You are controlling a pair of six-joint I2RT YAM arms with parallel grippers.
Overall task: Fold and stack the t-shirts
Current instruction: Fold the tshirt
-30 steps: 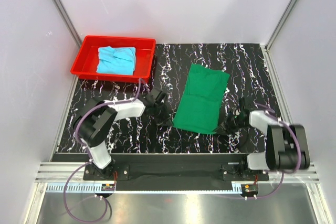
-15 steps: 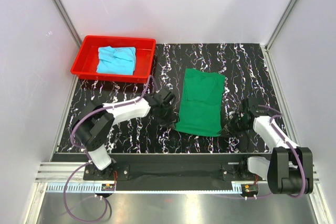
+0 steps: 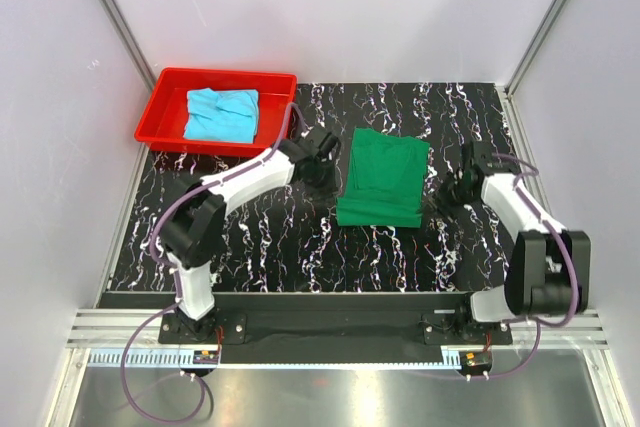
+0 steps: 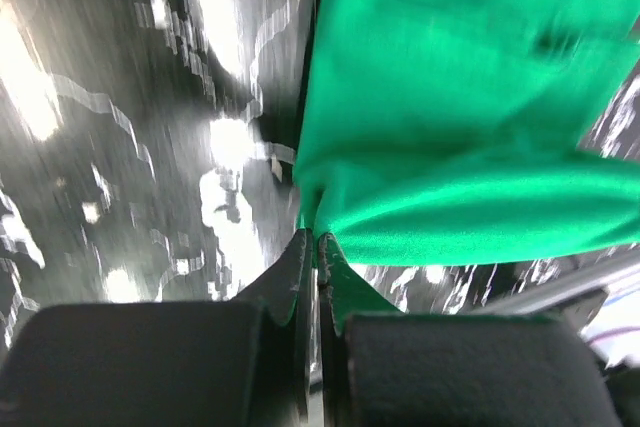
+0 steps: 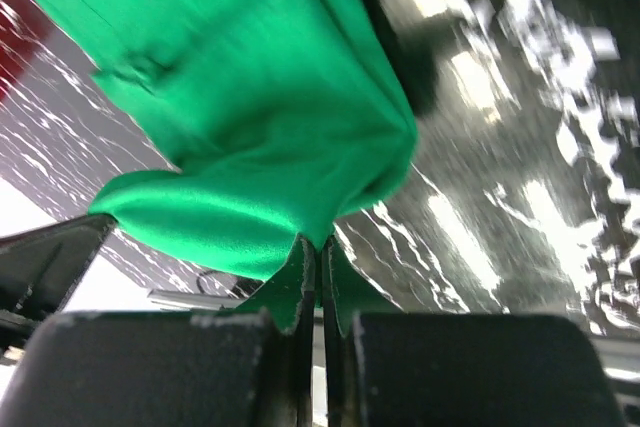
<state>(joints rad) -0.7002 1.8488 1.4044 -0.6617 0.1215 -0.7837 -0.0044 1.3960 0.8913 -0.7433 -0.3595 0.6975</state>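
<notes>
The dark green t-shirt (image 3: 383,177) lies partly folded on the black marbled table, just right of centre. My left gripper (image 3: 334,179) is at its left edge, and in the left wrist view this gripper (image 4: 315,239) is shut on a pinch of green cloth (image 4: 450,117). My right gripper (image 3: 436,199) is at the shirt's right edge. The right wrist view shows it (image 5: 320,244) shut on the green cloth (image 5: 250,117) too. The light cyan-blue t-shirt (image 3: 222,114) lies folded in the red tray (image 3: 160,112).
The red tray stands at the table's back left corner. White walls and metal frame posts (image 3: 112,7) close in the table on three sides. Bare marbled table (image 3: 270,247) runs in front of the green shirt.
Both grippers have travelled from near the front edge towards the back, carrying the green shirt's near end with them. The shirt now looks shorter and squarer.
</notes>
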